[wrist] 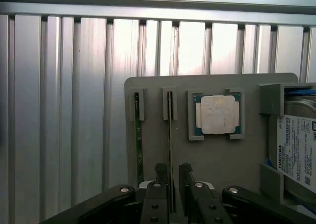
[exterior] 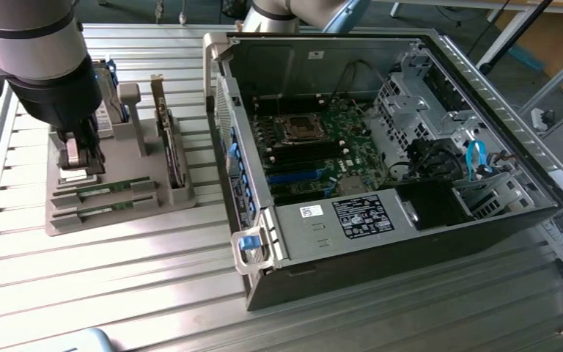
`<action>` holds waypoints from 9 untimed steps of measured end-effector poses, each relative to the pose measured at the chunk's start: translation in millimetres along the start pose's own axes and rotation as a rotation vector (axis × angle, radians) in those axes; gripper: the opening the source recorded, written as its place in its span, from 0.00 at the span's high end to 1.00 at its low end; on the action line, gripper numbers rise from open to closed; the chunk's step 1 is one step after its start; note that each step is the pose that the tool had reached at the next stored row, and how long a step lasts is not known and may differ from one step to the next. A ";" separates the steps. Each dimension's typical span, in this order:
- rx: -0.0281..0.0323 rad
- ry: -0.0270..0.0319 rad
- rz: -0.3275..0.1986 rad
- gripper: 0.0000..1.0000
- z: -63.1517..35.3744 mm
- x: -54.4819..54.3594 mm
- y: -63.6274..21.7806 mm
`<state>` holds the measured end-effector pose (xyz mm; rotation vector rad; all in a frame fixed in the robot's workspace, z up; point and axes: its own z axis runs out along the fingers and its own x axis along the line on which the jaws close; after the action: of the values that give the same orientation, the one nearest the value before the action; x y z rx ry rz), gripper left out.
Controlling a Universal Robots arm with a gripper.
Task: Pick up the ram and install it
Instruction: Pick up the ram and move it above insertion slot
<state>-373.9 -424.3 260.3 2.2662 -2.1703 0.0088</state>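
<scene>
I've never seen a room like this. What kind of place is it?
Probably a robot lab or workshop for building computers: a robot arm hangs over a grey tray of parts, beside an opened computer case on a metal table.

exterior view high, oblique, wide; wrist view close, straight down; share grey holder (exterior: 115, 218) (wrist: 217, 160)

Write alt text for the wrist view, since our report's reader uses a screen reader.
The open gripper straddles one ram stick standing on edge in a grey holder tray. A second ram stick stands beside it, with a square silver processor and a Toshiba hard drive in the same tray, on a ribbed aluminium table.
</scene>
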 end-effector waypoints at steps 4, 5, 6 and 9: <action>0.0000 0.0000 0.000 0.76 3.0 0.0 0.0; -0.0001 0.0000 0.000 0.76 3.7 0.0 0.0; 0.0000 0.0000 0.000 0.76 4.4 0.0 0.0; -0.0001 0.0000 0.000 0.76 6.1 0.0 0.0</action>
<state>-373.9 -424.4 254.2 2.2661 -2.1702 0.0087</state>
